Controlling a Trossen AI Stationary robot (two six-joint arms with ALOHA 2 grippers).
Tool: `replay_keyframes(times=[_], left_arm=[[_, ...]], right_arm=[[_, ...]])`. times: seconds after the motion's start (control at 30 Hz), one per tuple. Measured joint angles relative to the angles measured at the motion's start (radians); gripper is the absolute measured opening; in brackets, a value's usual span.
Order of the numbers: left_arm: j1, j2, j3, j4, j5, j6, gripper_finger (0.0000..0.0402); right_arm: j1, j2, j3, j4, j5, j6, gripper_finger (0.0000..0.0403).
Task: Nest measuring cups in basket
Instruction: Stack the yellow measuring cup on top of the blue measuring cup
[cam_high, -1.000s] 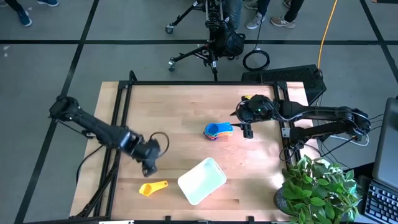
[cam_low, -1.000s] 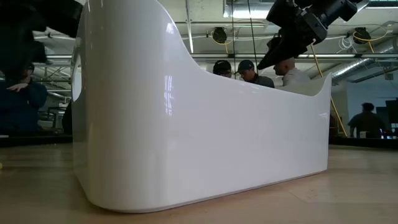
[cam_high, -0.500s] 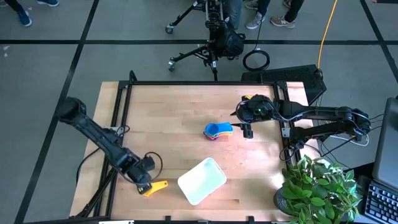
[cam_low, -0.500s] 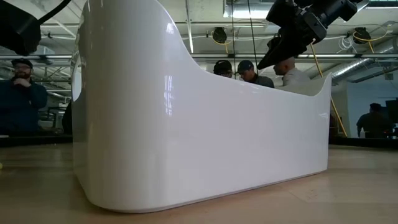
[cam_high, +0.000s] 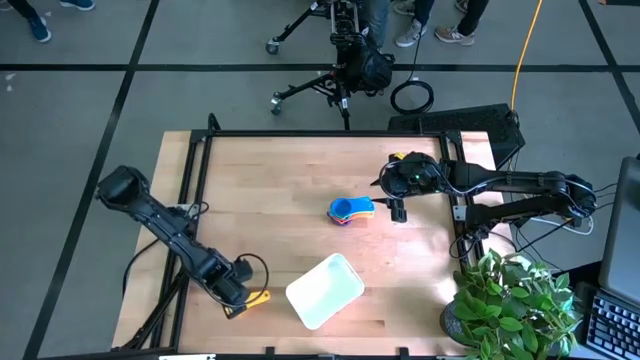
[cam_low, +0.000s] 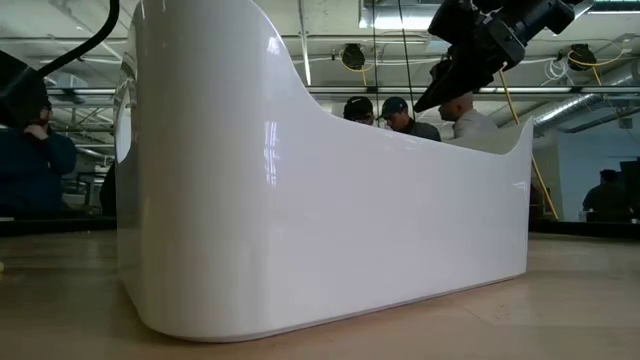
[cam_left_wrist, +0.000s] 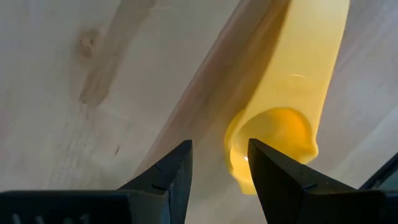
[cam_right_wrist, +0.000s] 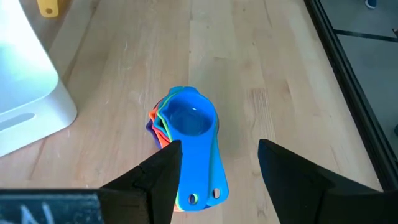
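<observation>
A yellow measuring cup (cam_left_wrist: 273, 134) lies on the table near its front left, its handle (cam_high: 260, 297) pointing toward the basket (cam_high: 325, 290). My left gripper (cam_left_wrist: 219, 155) is open and points down at the cup's bowl. One finger is over the bowl's rim, the other over bare wood beside it. A nested stack of cups, light blue on top (cam_right_wrist: 186, 118), rests on the table's middle (cam_high: 349, 210). My right gripper (cam_right_wrist: 217, 162) hangs open above and to the right of the stack (cam_high: 398, 210). My left gripper comes down on the yellow cup from above, at the bowl end (cam_left_wrist: 239, 146), with the rim between its open fingers. I cannot tell whether a finger touches the cup. The cup lies flat on the table.
The white basket (cam_low: 320, 200) stands at the front middle and fills the low view. A potted plant (cam_high: 510, 305) stands at the table's front right corner. Bare wood lies between basket and stack. People stand in the room beyond the table.
My left gripper has swung toward the table's near edge and come down over the yellow cup, now covering its bowl in the high view. Its fingers have stayed open. The cup, the stack and the basket have not moved.
</observation>
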Motion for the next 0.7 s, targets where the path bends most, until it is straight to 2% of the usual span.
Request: replay_keyframes(times=[0.5,0.57,0.7], left_arm=[[0.003,0.109,0.005,0.073,0.035,0.021,0.0148],[0.014,0.107,0.004,0.066,0.037,0.023,0.012],[0.051,0.088,0.002,0.077,0.044,0.053,0.0024]], right_arm=[[0.0,0.0,0.0,-0.002,0.0,-0.001,0.0206],[0.0,0.0,0.0,-0.002,0.0,-0.001,0.0206],[0.0,0.0,0.0,-0.004,0.001,-0.002,0.0206]])
